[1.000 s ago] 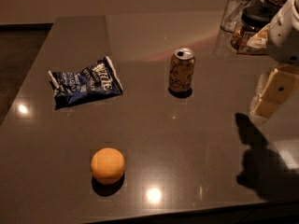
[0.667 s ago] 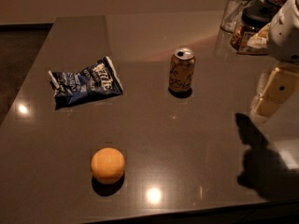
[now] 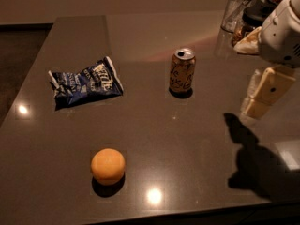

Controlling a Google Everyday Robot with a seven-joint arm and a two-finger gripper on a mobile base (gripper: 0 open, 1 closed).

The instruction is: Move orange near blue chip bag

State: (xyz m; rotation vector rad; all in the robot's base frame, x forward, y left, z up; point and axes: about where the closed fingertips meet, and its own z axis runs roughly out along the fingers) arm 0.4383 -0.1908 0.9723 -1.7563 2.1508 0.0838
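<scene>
- On the near-left part of the dark glossy table (image 3: 187,139), the orange (image 3: 108,166) is sitting by itself, w/ nothing touching it.
- The blue chip bag (image 3: 86,82) is lying flat further back on the left, well apart from the orange, w/ bare tabletop showing btwn them.
- The bag is resting at a slight slant, white lettering facing up, crimped ends pointing left & right.
- An orange-tan drink can (image 3: 182,71) is standing upright approx mid-table, to the right of the bag, its silver top catching the light.
- The gripper (image 3: 257,104) is hanging over the right side of the table, above the surface, touching nothing, well apart from both orange & bag.
- It's spread wide, not pressed together.
- Its shadow (image 3: 248,158) is falling on the tabletop at the near right.
- At the back-right corner a clear glass (image 3: 239,9) & a dark-lidded jar (image 3: 251,22) are standing close together, the jar partly behind the white arm (image 3: 281,36).
</scene>
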